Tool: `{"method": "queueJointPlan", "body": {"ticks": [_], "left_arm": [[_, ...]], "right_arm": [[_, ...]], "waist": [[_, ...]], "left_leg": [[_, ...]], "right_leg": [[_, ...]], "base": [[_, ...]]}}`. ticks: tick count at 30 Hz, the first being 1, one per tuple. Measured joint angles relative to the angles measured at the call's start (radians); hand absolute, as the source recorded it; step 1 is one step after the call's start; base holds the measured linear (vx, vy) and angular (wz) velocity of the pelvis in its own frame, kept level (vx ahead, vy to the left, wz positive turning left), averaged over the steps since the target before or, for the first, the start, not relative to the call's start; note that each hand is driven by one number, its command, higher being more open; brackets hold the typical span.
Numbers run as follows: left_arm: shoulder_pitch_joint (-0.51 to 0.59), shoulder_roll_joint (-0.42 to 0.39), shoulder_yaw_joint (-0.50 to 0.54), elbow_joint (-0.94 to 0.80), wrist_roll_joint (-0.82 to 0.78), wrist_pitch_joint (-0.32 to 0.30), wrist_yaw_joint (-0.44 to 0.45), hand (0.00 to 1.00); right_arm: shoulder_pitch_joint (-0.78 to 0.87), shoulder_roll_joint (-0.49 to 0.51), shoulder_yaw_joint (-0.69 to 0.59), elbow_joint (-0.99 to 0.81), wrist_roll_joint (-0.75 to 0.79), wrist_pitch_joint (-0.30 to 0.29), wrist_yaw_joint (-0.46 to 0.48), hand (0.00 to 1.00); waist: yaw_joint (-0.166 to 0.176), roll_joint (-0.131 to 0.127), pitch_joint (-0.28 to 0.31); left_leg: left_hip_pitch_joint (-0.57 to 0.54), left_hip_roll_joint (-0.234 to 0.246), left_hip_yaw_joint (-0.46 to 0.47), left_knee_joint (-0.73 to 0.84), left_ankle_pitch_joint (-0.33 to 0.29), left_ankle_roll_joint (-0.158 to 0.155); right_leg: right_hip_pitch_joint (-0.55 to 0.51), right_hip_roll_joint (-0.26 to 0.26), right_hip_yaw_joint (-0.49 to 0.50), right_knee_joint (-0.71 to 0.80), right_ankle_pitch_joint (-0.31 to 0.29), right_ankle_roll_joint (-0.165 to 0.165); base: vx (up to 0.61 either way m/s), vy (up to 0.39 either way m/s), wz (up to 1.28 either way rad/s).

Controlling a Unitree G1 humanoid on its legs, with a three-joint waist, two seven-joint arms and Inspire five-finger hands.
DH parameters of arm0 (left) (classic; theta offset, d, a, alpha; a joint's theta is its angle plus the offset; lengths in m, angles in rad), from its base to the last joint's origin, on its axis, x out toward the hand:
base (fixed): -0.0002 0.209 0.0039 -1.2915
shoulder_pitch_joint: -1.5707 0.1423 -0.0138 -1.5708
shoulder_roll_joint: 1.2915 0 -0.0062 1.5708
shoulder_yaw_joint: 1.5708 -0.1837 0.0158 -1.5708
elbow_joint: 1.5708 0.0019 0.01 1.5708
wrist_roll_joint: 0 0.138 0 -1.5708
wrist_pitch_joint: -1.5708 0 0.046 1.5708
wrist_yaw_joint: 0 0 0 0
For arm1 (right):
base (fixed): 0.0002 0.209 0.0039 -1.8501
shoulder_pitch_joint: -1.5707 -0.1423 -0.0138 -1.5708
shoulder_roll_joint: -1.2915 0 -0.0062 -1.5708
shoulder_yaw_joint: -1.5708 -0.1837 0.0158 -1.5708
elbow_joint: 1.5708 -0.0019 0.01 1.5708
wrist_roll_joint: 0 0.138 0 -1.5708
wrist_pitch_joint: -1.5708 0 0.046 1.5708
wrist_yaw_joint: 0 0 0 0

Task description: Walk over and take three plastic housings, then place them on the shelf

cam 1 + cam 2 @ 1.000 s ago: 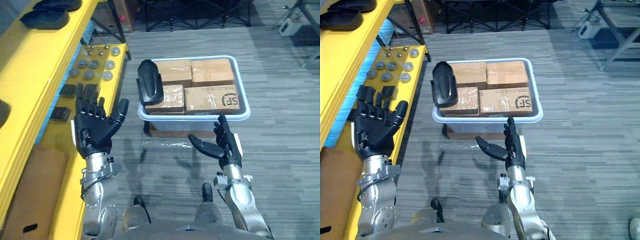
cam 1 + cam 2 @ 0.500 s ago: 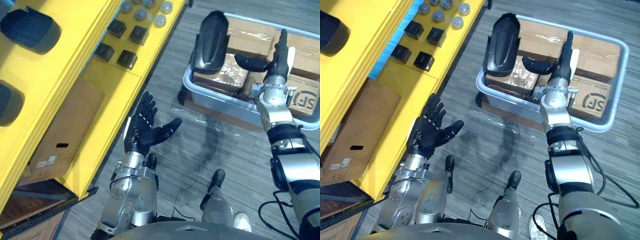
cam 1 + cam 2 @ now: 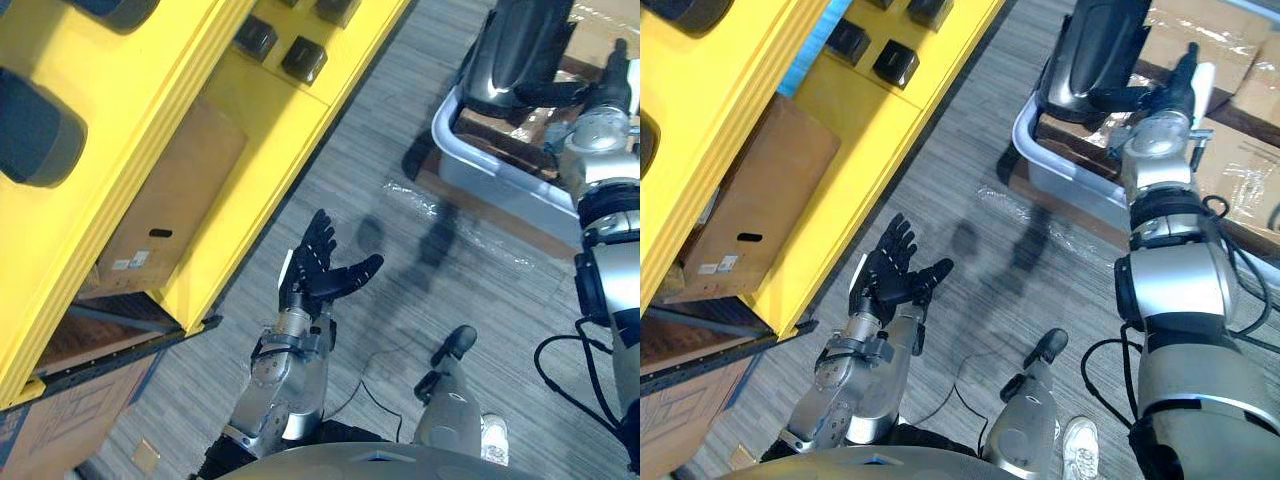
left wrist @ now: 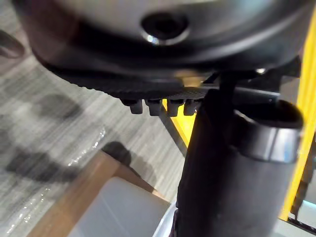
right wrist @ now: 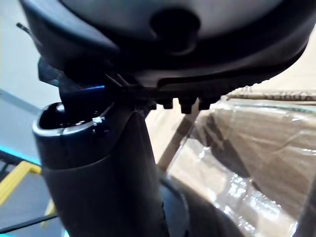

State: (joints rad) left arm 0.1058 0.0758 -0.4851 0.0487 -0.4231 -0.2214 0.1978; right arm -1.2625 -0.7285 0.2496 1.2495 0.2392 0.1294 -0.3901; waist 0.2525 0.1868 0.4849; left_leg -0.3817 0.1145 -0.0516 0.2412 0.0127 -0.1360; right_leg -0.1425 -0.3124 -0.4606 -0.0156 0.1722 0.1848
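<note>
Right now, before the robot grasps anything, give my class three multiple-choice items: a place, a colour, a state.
1. The black plastic housing nearest the right hand stands: A on the floor; B on cardboard boxes in the bin; C on a chair.
2. The shelf is: A yellow; B green; C white.
3. The left hand is: A shut on a housing; B curled shut, empty; C open, empty.
Key: B, it rests on the boxes; A, its boards are yellow; C, its fingers are spread, holding nothing.
</note>
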Motion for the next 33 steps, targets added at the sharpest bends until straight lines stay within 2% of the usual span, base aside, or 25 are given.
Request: {"method": "queueJointPlan", "body": {"ticks": [3, 5, 10, 15, 19, 22, 25, 27, 29, 32, 33], "left_arm": [[0.000, -0.001, -0.012, 0.020, -0.010, -0.022, 0.022, 1.00], [-0.004, -0.002, -0.012, 0.021, -0.014, -0.031, 0.033, 1.00], [-0.005, -0.006, -0.010, 0.032, -0.093, -0.080, 0.060, 1.00], [-0.001, -0.005, -0.002, 0.043, -0.140, -0.097, 0.056, 1.00], [0.008, -0.003, 0.034, 0.042, -0.207, -0.098, 0.036, 1.00], [0.021, 0.011, 0.072, 0.040, -0.291, -0.098, 0.007, 1.00], [0.041, 0.020, 0.100, 0.040, -0.403, -0.098, -0.025, 1.00], [0.056, 0.024, 0.112, 0.037, -0.409, -0.098, -0.037, 1.00], [0.064, 0.031, 0.122, 0.035, -0.410, -0.098, -0.056, 1.00], [0.072, 0.044, 0.135, 0.011, -0.433, -0.096, -0.106, 1.00], [0.073, 0.049, 0.146, -0.006, -0.434, -0.096, -0.135, 1.00]], "right_arm": [[-0.019, -0.015, 0.010, 0.008, -0.034, 0.068, -0.024, 0.00], [-0.053, -0.027, 0.039, 0.014, -0.054, 0.109, -0.031, 0.00], [-0.067, -0.073, 0.104, 0.015, -0.256, 0.235, 0.037, 0.00], [-0.085, -0.077, 0.127, 0.088, -0.274, 0.327, 0.070, 0.00], [-0.097, -0.074, 0.117, 0.070, -0.274, 0.325, 0.097, 0.00], [-0.118, -0.080, 0.112, 0.084, -0.285, 0.366, 0.096, 0.00], [-0.118, -0.083, 0.090, 0.088, -0.285, 0.364, 0.074, 0.00], [-0.118, -0.084, 0.072, 0.090, -0.285, 0.360, 0.043, 0.00], [-0.118, -0.086, 0.071, 0.089, -0.285, 0.341, 0.008, 0.00], [-0.119, -0.091, 0.067, 0.078, -0.286, 0.274, -0.032, 0.00], [-0.119, -0.096, 0.068, 0.058, -0.291, 0.229, -0.048, 0.00]], "waist": [[0.021, 0.004, 0.002], [0.021, 0.010, 0.004], [0.030, 0.010, 0.004], [0.041, 0.008, 0.006], [0.040, 0.004, 0.009], [0.037, -0.018, 0.017], [0.018, -0.035, 0.026], [0.010, -0.045, 0.027], [0.004, -0.057, 0.030], [-0.012, -0.080, 0.031], [-0.015, -0.093, 0.033]], "left_leg": [[-0.005, 0.001, -0.002, 0.000, 0.000, 0.000], [-0.017, 0.001, -0.006, -0.001, 0.006, 0.000], [-0.024, 0.003, -0.008, -0.008, 0.014, -0.001], [-0.002, 0.012, -0.004, -0.032, 0.028, -0.005], [0.025, 0.024, 0.002, -0.042, 0.034, -0.010], [0.050, 0.038, 0.002, -0.084, 0.060, -0.018], [0.074, 0.042, 0.002, -0.128, 0.088, -0.020], [0.087, 0.047, 0.006, -0.144, 0.098, -0.021], [0.107, 0.054, 0.009, -0.166, 0.109, -0.025], [0.139, 0.064, 0.021, -0.200, 0.125, -0.030], [0.158, 0.071, 0.030, -0.216, 0.129, -0.032]], "right_leg": [[-0.009, -0.001, -0.005, 0.011, -0.005, -0.006], [-0.023, -0.002, -0.013, 0.021, -0.009, -0.012], [-0.032, -0.003, -0.027, 0.032, -0.014, -0.019], [-0.026, 0.004, -0.028, 0.036, -0.015, -0.021], [-0.013, 0.011, -0.028, 0.048, -0.024, -0.035], [-0.007, 0.025, -0.030, 0.050, -0.029, -0.043], [-0.004, 0.028, -0.029, 0.053, -0.030, -0.044], [-0.001, 0.031, -0.028, 0.053, -0.030, -0.044], [0.007, 0.037, -0.027, 0.053, -0.031, -0.046], [0.018, 0.045, -0.023, 0.053, -0.033, -0.049], [0.025, 0.051, -0.016, 0.052, -0.034, -0.051]], "base": [[-0.01, 0.002, 0.03], [-0.02, 0.001, 0.04], [-0.01, -0.002, 0.01], [-0.01, -0.010, -0.02], [-0.03, -0.024, -0.08], [-0.06, -0.045, -0.01], [-0.06, -0.034, 0.01], [-0.05, -0.030, -0.03], [-0.05, -0.042, -0.04], [-0.03, -0.043, -0.10], [-0.02, -0.052, -0.20]]}}
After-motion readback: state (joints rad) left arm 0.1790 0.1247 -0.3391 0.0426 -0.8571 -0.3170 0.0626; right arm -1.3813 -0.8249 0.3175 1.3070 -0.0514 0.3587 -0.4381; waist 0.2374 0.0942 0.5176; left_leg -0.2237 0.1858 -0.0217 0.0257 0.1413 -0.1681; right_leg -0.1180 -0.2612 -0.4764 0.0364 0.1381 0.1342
